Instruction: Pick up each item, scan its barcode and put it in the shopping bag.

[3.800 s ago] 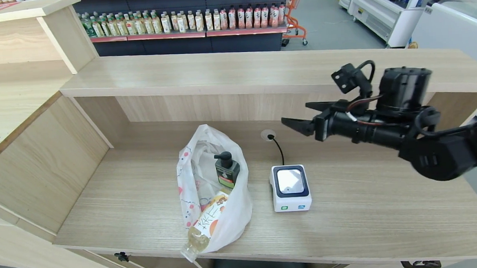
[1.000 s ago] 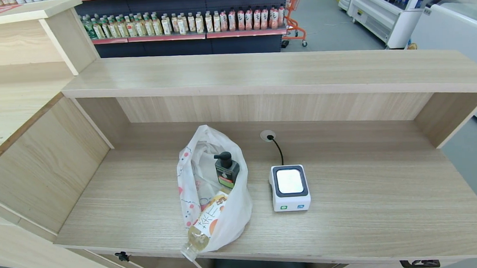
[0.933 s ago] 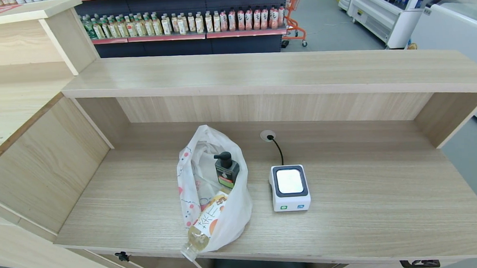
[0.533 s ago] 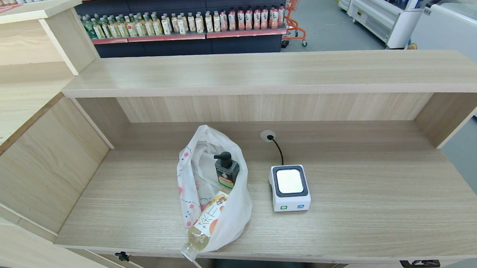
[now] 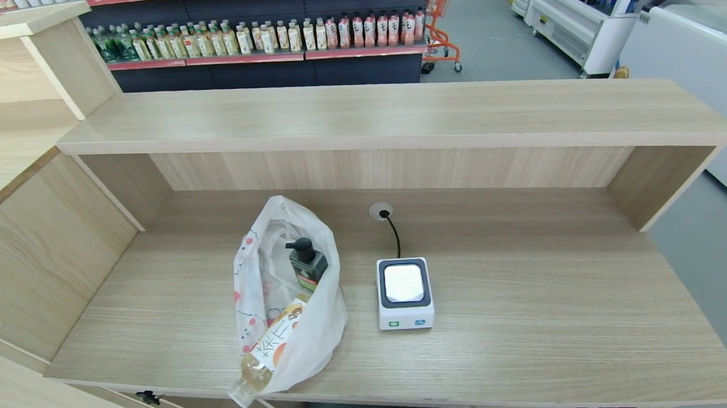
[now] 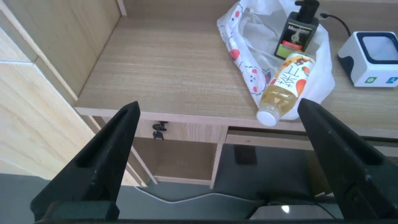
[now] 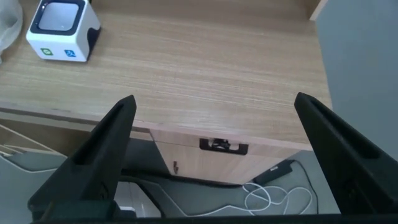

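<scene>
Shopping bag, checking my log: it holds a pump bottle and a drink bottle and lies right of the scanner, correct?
No. The head view shows the shopping bag left of the scanner, holding the pump bottle and drink bottle.

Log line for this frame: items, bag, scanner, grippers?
items: pump bottle, drink bottle in shopping bag | scanner: beside bag | left gripper: open, empty | right gripper: open, empty

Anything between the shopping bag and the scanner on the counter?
Nothing: in the head view, only bare counter separates the shopping bag from the scanner.
</scene>
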`<state>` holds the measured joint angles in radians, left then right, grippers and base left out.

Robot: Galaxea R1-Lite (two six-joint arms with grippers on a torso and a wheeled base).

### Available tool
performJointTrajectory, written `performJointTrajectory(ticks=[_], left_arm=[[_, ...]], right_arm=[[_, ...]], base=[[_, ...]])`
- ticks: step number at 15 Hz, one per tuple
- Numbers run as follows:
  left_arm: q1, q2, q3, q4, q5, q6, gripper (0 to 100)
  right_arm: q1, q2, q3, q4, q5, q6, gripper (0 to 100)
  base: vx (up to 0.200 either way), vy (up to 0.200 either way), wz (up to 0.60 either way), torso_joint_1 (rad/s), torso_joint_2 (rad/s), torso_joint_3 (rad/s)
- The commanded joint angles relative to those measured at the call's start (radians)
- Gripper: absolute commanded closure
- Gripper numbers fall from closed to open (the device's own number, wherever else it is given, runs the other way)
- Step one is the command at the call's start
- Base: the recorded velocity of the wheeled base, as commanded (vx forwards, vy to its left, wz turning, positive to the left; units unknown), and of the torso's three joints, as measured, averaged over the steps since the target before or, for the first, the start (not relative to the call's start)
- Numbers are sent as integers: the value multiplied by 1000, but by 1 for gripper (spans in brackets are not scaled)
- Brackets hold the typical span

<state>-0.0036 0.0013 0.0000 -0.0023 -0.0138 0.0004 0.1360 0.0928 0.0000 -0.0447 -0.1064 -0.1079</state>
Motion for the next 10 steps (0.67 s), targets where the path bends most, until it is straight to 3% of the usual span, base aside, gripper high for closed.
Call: performJointTrajectory(ticks=[1,3,6,10], left_arm=[[1,0,0,-1,0,0,0],[1,0,0,-1,-2,3,0],[1,0,0,-1,-2,1,0],[1,0,0,-1,0,0,0]], right_arm=[[1,5,0,0,1,-1,0],[1,4,0,0,-1,-3,0],[1,4,0,0,1,-3,0],[1,4,0,0,-1,2,0]], base=[[0,0,0,0,0,0],[0,0,0,0,0,0],[200,0,0,1,1,2],[0,0,0,0,0,0]])
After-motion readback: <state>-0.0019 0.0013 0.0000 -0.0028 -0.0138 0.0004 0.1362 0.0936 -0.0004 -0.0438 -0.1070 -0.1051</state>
